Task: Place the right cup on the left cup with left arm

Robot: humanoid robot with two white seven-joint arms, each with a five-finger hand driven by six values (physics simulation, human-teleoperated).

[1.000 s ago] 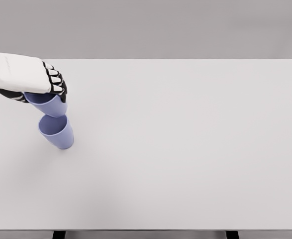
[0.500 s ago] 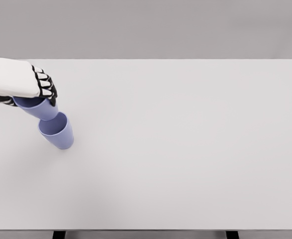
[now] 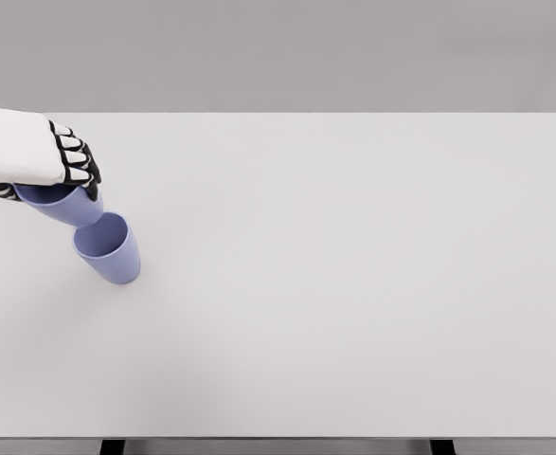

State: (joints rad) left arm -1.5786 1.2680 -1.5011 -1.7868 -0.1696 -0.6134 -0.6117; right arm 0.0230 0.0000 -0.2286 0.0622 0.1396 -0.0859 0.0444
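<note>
Near edge of the white counter [image 3: 353, 360] along the bottom, two dark legs poking out under it. Lots of bare white room across the middle and the whole right side, out to the far edge and the right corner. Everything else bunched up at the far left.

A bit further in, at the left: one purple cup [image 3: 109, 249] standing on the counter, mouth open to the top, nothing to see inside. Well apart from the near edge, close to the left edge.

Just behind it and a little to the left: a second purple cup [image 3: 62, 203], lifted and tilted, its low end right at the rim of the standing cup. Hard to tell if touching. Not stacked on it.

On top of that cup: the left hand [image 3: 31, 152], white with black joints, fingers [image 3: 77, 161] curled down over the cup and gripping it. Arm coming in from the left edge.

Plain grey wall beyond the far edge.
</note>
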